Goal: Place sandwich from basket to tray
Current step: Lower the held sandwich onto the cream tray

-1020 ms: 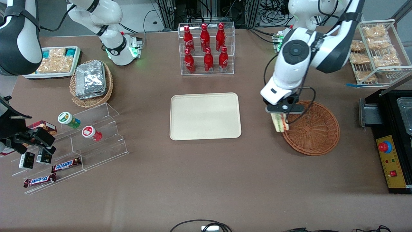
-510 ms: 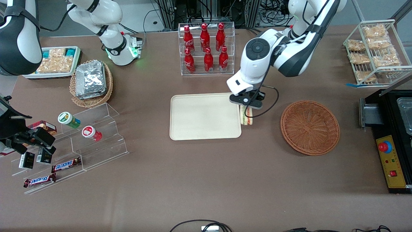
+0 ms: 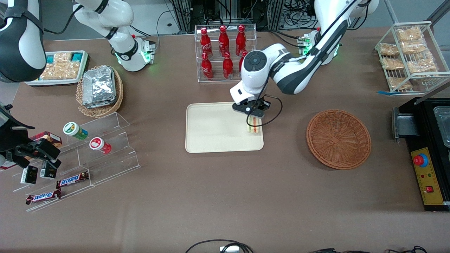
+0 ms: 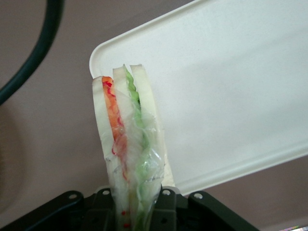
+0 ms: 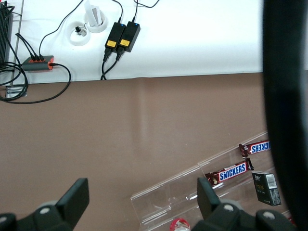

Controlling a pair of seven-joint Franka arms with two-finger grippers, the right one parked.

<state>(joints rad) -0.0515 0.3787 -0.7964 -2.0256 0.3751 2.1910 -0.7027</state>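
Over the tray, the gripper is clamped on the sandwich hanging beneath it.

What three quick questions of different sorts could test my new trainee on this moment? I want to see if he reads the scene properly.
1. True or false: the basket still holds a sandwich.
2. Multiple choice: the sandwich is A) lying flat in the basket, B) held edge-up in the gripper over the tray, C) beside the red bottles.
3. Fill in: the gripper hangs over the tray's edge nearest the ____.

Key: 1 false, the basket is empty. 2 B, the jaws are shut on the wrapped wedge. 3 basket.
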